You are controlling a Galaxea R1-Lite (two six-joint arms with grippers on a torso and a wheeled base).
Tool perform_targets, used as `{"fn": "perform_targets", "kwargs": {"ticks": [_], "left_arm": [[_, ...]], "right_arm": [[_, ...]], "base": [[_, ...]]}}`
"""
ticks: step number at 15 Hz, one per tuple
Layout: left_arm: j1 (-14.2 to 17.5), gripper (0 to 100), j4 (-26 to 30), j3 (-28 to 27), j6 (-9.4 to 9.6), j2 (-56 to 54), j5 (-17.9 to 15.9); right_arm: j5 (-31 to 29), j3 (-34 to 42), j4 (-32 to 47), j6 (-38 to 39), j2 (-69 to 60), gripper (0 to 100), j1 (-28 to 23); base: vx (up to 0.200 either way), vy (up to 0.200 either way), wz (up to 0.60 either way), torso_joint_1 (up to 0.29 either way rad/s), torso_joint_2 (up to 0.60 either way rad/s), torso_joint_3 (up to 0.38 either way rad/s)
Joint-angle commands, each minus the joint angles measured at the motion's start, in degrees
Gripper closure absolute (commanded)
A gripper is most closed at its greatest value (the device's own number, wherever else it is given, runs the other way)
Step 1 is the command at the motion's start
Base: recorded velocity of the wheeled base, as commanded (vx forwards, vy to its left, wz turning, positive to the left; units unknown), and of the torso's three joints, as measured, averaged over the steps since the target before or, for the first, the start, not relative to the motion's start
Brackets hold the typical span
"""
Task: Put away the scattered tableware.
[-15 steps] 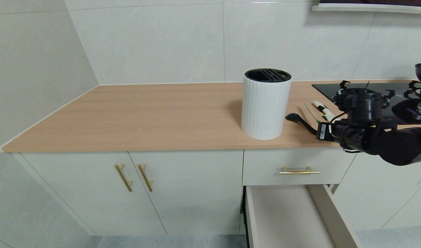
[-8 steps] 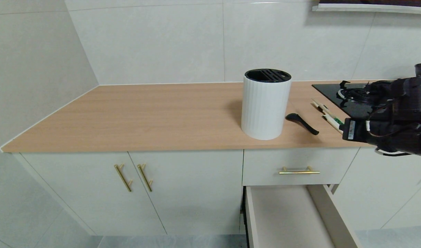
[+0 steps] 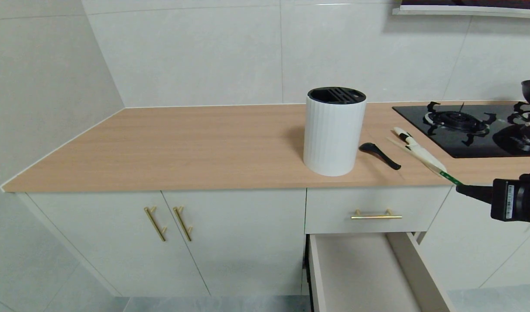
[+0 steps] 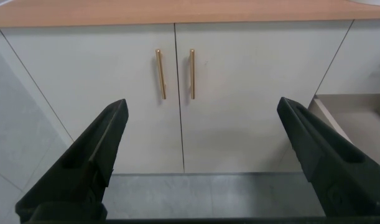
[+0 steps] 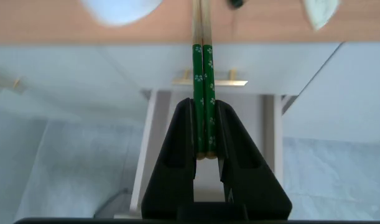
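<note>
The right pincer (image 3: 466,190) hung just off the front edge of the wooden table (image 3: 204,143), to the right of the pulled-out drawer (image 3: 360,268) and higher than it. It was closed narrowly on a pair of slim pale chopsticks with green patterned ends (image 3: 449,177). The grip sat on those green ends, with the two sticks side by side between the fingers, probably so that both travel as one and the long free lengths point ahead for feeding into a slot or laying down. The sticks ran from the pincer back over the table edge. Whether their far tips touched the wood could not be told.

The right wrist view showed the pincer (image 5: 204,134) clamped squarely on the chopsticks (image 5: 203,74), with the drawer below them.

On the table stood a white ribbed cylindrical holder with a black slotted top (image 3: 334,138). Just beside it lay a black spoon (image 3: 379,155), and near that a white utensil with a dark band (image 3: 414,145), both likely awaiting their turn.

The left pincer (image 4: 202,109) hung low before the cabinet doors with gold handles (image 4: 177,74), spread wide and gripping nothing, seemingly parked out of the way.
</note>
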Motion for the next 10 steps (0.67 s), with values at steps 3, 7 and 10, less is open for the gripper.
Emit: {"fn": "perform_targets", "kwargs": {"ticks": [3,7,10], "left_arm": [[0.0,0,0.0,0.0,-0.01,0.0,0.0],[0.0,0,0.0,0.0,-0.01,0.0,0.0],[0.0,0,0.0,0.0,-0.01,0.0,0.0]], "right_arm": [[2.0,2.4,1.1,-1.3,-2.3,100,2.4],[2.1,2.5,6.1,-1.5,-1.8,100,8.1],[4.0,3.5,7.9,-1.6,-1.0,100,10.5]], "base": [[0.0,0.0,0.0,0.0,0.0,0.0],[0.0,0.0,0.0,0.0,0.0,0.0],[0.0,0.0,0.0,0.0,0.0,0.0]]}}
